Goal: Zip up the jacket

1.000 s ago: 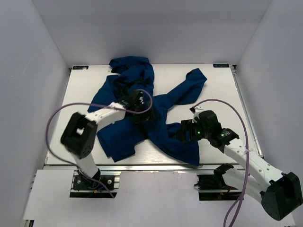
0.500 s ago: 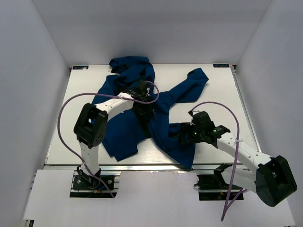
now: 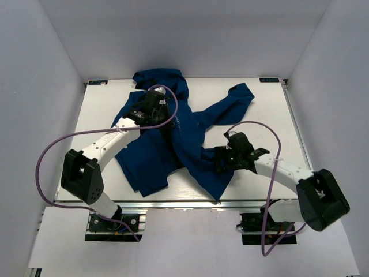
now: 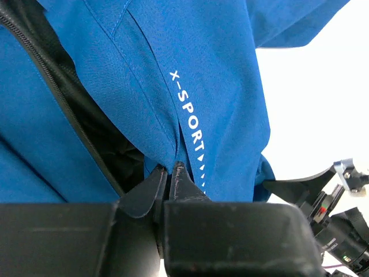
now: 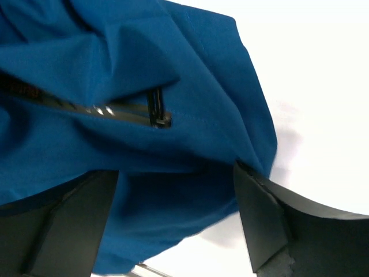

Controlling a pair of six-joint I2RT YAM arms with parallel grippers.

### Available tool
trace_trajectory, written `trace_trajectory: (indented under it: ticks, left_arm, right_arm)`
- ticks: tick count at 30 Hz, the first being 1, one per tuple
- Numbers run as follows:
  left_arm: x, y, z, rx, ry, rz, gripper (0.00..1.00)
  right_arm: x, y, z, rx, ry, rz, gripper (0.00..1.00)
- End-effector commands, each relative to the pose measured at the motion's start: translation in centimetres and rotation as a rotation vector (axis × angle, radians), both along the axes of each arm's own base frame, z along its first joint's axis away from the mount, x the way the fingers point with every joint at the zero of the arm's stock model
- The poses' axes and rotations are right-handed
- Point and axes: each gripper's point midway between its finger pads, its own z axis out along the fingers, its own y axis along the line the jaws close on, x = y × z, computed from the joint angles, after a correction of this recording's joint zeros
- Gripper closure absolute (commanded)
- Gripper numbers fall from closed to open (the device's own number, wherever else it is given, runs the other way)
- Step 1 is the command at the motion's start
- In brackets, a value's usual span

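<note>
Overhead, you see the jacket (image 3: 173,144) crumpled across the middle of the table (image 3: 271,115), bunched toward the far left. Only your left wrist view shows the left gripper (image 4: 171,173) pinched shut on a fold beside the white lettering (image 4: 187,124), with unjoined zipper teeth (image 4: 69,109) to its left. Your right wrist view shows the right gripper (image 5: 173,173) spread wide over blue cloth, near a pocket zipper pull (image 5: 158,112).

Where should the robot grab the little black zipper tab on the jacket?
Probably the free upper end of the zipper tab, jaws across its width, coming straight down onto the jacket: it lies flat, sticking out sideways from the zipper line.
</note>
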Motion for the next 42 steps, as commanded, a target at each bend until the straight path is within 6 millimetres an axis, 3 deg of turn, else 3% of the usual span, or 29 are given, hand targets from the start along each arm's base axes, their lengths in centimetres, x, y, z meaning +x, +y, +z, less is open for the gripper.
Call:
trace_trajectory:
  ticks: [1,3,5,9,13,14,16,17,18,20,21,22,24,26,27,28,30,31,33,34,35,38,42]
  left_arm:
    - [0.8,1.2,0.2,0.022,-0.032,0.032,1.00]
    - [1.6,1.7,0.5,0.010,-0.049,0.052,1.00]
    - [3.1,2.3,0.9,-0.010,-0.080,0.074,1.00]
    - [6.4,2.4,1.2,-0.024,-0.155,0.084,1.00]
    - [9.3,-0.3,1.0,-0.057,-0.218,-0.018,1.00]
    - [10.5,-0.8,1.9,-0.059,-0.245,-0.026,1.00]
    - [11.4,-1.5,-1.6,-0.021,-0.162,-0.050,1.00]
    - [12.6,-1.9,-0.6,-0.022,-0.176,-0.045,1.00]
    - [13.0,-2.2,-3.1,-0.007,-0.118,-0.055,1.00]
    - [13.4,-2.6,-4.0,0.002,-0.094,-0.067,0.98]
    - [13.5,-2.9,-4.1,-0.004,-0.096,-0.079,0.88]
    - [13.5,-3.0,-4.3,-0.005,-0.096,-0.084,0.62]
    - [13.5,-3.0,-3.6,-0.004,-0.107,-0.090,0.32]
    - [13.1,-2.6,-2.9,0.002,-0.108,-0.086,0.02]
    - [12.5,-2.3,-3.2,0.007,-0.099,-0.083,0.02]
    - [12.1,-1.9,-1.6,0.003,-0.128,-0.076,0.02]
    - [11.2,-1.2,-0.7,0.007,-0.138,-0.065,0.02]
    - [9.7,-0.4,-0.5,0.023,-0.124,-0.057,0.02]
    - [8.7,0.5,0.9,0.033,-0.129,-0.036,0.02]
    - [7.7,1.3,0.7,0.049,-0.110,-0.021,0.02]
    - [6.5,2.2,2.3,0.054,-0.124,-0.001,0.02]
    - [3.5,5.3,3.3,0.100,-0.127,0.084,0.02]
    - [-0.9,8.5,2.7,0.134,-0.084,0.176,0.02]
  right_arm:
    - [3.2,1.6,1.6,0.032,-0.080,-0.004,0.18]
    - [3.1,1.6,0.9,0.020,-0.054,-0.009,0.33]
    - [2.6,1.3,0.5,0.017,-0.036,-0.024,0.42]
    - [-0.4,1.1,-0.1,0.068,0.020,-0.004,0.38]
    - [-5.1,2.4,-0.8,0.175,0.110,0.128,0.36]
    - [-6.0,3.0,-0.5,0.183,0.102,0.172,0.36]
    - [-6.9,3.6,-0.2,0.183,0.089,0.211,0.35]
    - [-6.7,3.8,0.0,0.185,0.080,0.210,0.35]
    - [-6.6,3.9,0.4,0.187,0.073,0.211,0.35]
    - [-5.6,4.6,2.1,0.188,0.016,0.238,0.32]
    - [-5.2,4.8,2.9,0.179,-0.011,0.246,0.31]
    - [-5.0,4.7,3.2,0.135,-0.035,0.259,0.29]
    - [-3.8,5.5,5.5,0.122,-0.100,0.271,0.28]
    - [-3.8,5.8,6.4,0.082,-0.122,0.287,0.26]
    - [-3.5,6.4,7.5,0.086,-0.147,0.294,0.25]
    - [-3.8,6.9,7.7,0.073,-0.162,0.308,0.25]
    - [-3.8,7.4,8.4,0.061,-0.178,0.286,0.24]
    - [-3.9,7.7,8.1,0.019,-0.194,0.267,0.25]
    - [-4.9,8.5,7.9,0.011,-0.182,0.279,0.24]
    - [-5.7,9.0,7.2,-0.025,-0.177,0.293,0.24]
    - [-6.2,9.3,6.8,-0.030,-0.160,0.279,0.25]
    - [-7.9,10.9,5.5,-0.072,-0.138,0.313,0.26]
    - [-9.4,12.5,4.1,-0.149,-0.128,0.336,0.28]
